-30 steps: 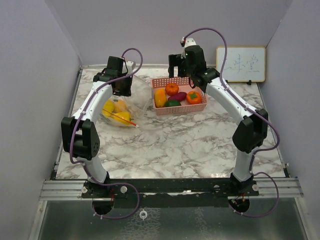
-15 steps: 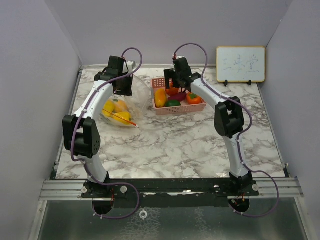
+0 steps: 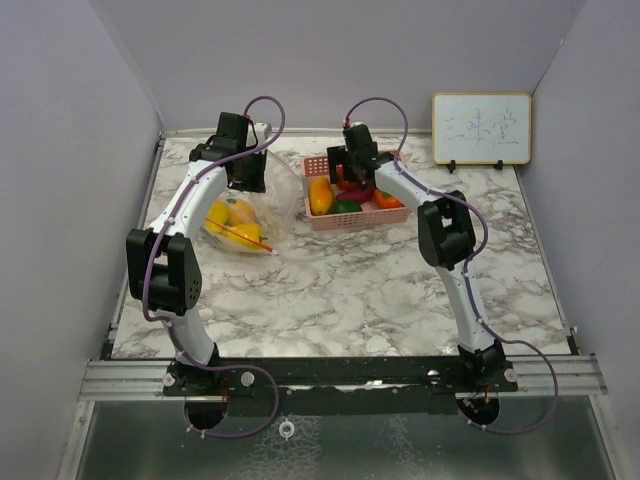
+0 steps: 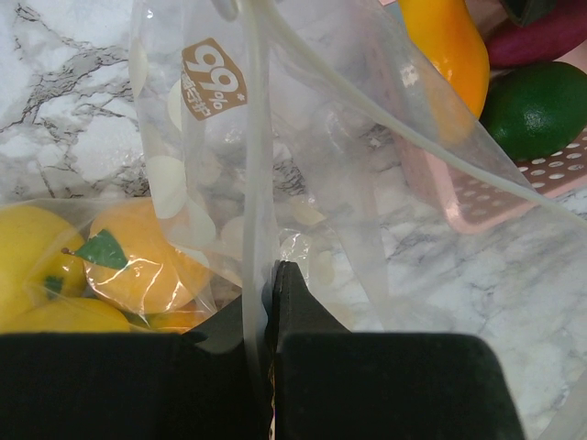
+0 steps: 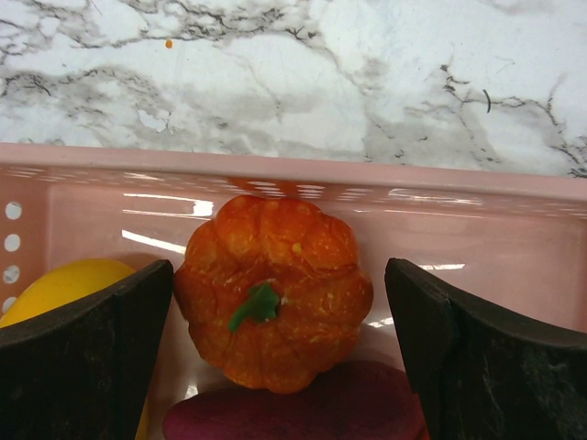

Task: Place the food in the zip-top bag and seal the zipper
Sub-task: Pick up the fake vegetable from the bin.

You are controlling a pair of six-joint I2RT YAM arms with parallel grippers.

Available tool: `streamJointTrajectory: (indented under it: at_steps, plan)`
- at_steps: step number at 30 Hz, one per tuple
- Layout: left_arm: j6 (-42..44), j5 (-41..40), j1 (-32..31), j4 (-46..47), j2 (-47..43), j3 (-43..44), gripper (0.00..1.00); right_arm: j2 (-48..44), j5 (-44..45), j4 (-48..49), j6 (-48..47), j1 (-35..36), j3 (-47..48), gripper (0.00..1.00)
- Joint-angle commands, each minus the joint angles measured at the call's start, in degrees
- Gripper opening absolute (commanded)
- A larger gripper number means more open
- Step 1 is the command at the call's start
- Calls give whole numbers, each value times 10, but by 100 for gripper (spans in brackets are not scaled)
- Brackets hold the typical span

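The clear dotted zip-top bag (image 3: 262, 200) lies at the left with yellow and orange food (image 3: 228, 218) inside; its orange-red zipper (image 3: 250, 238) runs along the near edge. My left gripper (image 4: 270, 271) is shut on the bag's upper film, holding the mouth up. My right gripper (image 5: 280, 275) is open inside the pink basket (image 5: 477, 197), its fingers on either side of an orange pumpkin (image 5: 273, 291) without touching it. A dark purple piece (image 5: 303, 408) lies just below the pumpkin and a yellow piece (image 5: 64, 284) to its left.
The basket (image 3: 352, 222) also holds a yellow-orange fruit (image 3: 320, 195), a green one (image 3: 346, 207) and an orange-red one (image 3: 390, 198). A small whiteboard (image 3: 481, 128) stands at the back right against the wall. The walls close in the table on three sides.
My right arm has lowered into the basket, so its open fingers now straddle the pumpkin. The left gripper and the bag have stayed put.
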Motion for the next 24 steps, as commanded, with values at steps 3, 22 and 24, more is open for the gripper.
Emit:
streamJointTrajectory:
  at_steps: [3, 22, 24]
  plan:
    - [-7, 18, 2, -9, -4, 18, 0, 10, -24, 10, 19, -2, -8, 80]
    - [-7, 21, 2, -21, 0, 25, 0, -308, -496, 187, 86, 1, -202, 34]
    - [-13, 31, 2, -18, 0, 26, 0, -326, -566, 249, 145, 8, -236, 34]
